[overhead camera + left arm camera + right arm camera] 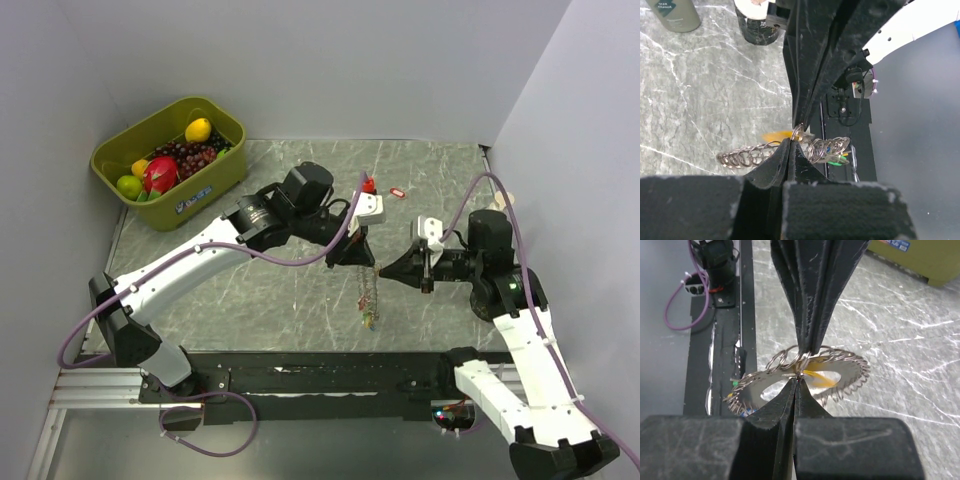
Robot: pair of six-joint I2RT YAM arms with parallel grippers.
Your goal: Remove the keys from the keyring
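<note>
The keyring (368, 295), a loop of silvery coiled links, hangs above the table between both grippers. My left gripper (356, 258) is shut on its top from the left. My right gripper (384, 270) meets it tip to tip from the right. In the left wrist view the left gripper (790, 143) pinches the keyring (742, 156), and a green key (839, 159) dangles at its end. In the right wrist view the right gripper (797, 382) is shut on a small link of the keyring (850, 371), beside a yellow key (821, 378). Two red keys (370, 185) (397, 193) lie loose on the table behind.
A green bin (222, 175) of fruit stands at the back left corner. A pale bottle (675, 12) and a dark bottle (757, 27) stand near the right arm. The black base rail (330, 368) runs along the near edge below the hanging chain.
</note>
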